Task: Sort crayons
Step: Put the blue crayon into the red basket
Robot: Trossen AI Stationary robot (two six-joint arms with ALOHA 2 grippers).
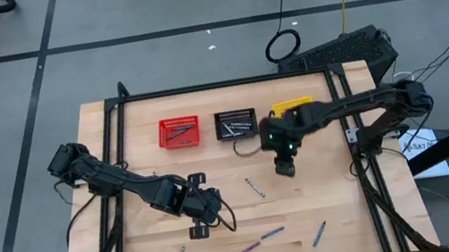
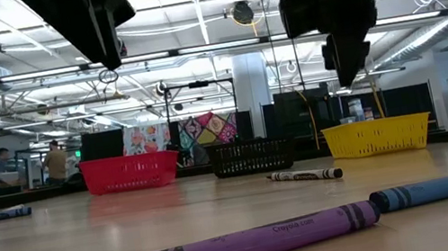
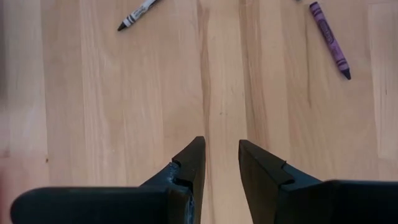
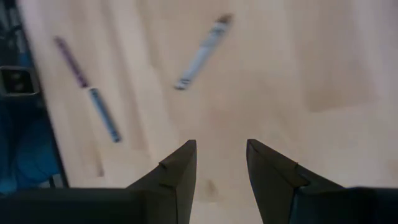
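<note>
High view: both hands, left (image 1: 206, 212) and right (image 1: 284, 168), empty above table (image 1: 347, 215).

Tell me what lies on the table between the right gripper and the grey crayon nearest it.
Nothing: in the high view only bare wood separates the right gripper from the grey crayon. The right wrist view shows the same bare stretch ahead of its open, empty fingers.

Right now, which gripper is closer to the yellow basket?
The right. The right gripper hangs open just in front of the yellow basket, toward the table's middle. The left gripper, also open, sits much farther off, over the near left part of the table.
</note>
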